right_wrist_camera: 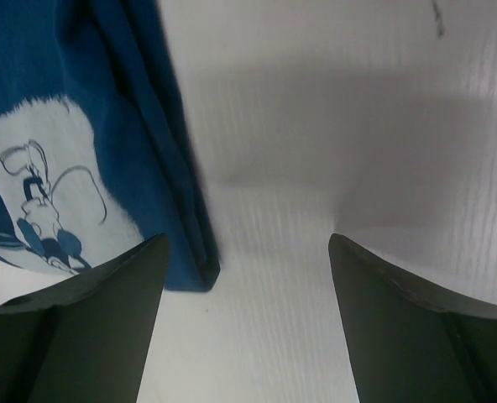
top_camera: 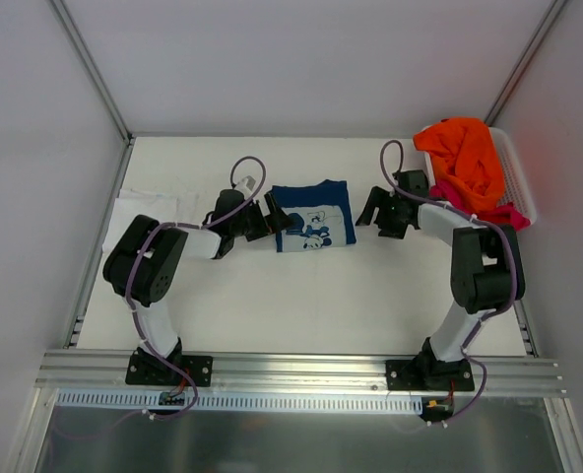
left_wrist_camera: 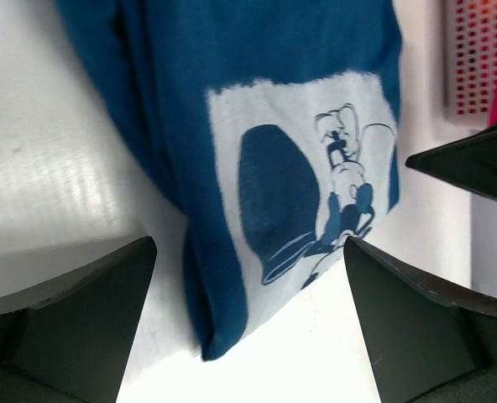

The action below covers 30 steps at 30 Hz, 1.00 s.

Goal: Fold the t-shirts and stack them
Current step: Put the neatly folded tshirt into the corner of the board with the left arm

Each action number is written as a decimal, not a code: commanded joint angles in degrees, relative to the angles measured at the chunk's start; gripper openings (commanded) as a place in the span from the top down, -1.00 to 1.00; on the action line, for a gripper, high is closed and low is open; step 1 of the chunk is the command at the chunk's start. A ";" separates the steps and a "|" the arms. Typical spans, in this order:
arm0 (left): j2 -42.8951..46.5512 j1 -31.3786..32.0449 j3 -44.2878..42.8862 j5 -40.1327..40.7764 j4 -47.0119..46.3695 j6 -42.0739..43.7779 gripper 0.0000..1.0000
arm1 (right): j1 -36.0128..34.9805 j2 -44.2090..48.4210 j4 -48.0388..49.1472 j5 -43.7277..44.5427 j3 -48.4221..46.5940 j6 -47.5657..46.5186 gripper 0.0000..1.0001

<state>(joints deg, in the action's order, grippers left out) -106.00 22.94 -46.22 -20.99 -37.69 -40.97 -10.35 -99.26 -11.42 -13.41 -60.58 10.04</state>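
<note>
From above, we see the navy t-shirt [top_camera: 313, 217] lying as a compact folded rectangle at the middle of the bench [top_camera: 272, 305], print side up. The left fingers [top_camera: 275, 221] are at its 9 o'clock edge and the right fingers [top_camera: 370, 209] just beside its 3 o'clock edge. Both pairs are spread and hold nothing. A white t-shirt [top_camera: 149, 209] lies flat at the bench's 9 o'clock side. At 2 o'clock the basket [top_camera: 520, 172] holds an orange t-shirt [top_camera: 464, 163] and a magenta-pink t-shirt [top_camera: 503, 214]. In the left wrist view, the left fingers [left_wrist_camera: 89, 319] stand wide apart, straddling a corner of the navy t-shirt [left_wrist_camera: 232, 84], whose stacked layers show along the folded edge. We cannot tell whether they touch the cloth. In the right wrist view, the right fingers [right_wrist_camera: 89, 327] are also apart, with the navy t-shirt [right_wrist_camera: 30, 67] at 10 o'clock and mostly bare bench [right_wrist_camera: 358, 101] between them. We judge that the fold is done and the bundle needs carrying to the white one. To do this well, we should shift the right fingers over the edge, pinch every layer on both sides, and lift level so nothing unfolds.
</note>
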 commanded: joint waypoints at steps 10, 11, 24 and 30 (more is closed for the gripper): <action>1.24 0.09 -1.41 12.13 21.87 5.73 -0.98 | 7.18 -11.99 10.98 -13.92 -8.59 5.86 -0.63; 0.53 0.18 -2.38 11.51 21.87 5.55 -0.98 | 7.27 -12.70 10.98 -14.10 -9.64 6.04 -0.63; -3.61 0.26 -4.93 5.97 19.32 4.06 -0.98 | 4.38 -17.72 14.67 -18.14 -11.32 7.27 -0.63; -4.39 0.53 -6.60 4.12 18.97 3.27 -0.98 | 0.69 -17.02 13.97 -18.41 -12.28 7.01 -0.63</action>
<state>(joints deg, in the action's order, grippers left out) -106.89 22.90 -53.15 -15.16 -26.61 -37.69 -7.44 -115.59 4.32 -30.98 -71.70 17.34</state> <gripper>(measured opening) 0.990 0.815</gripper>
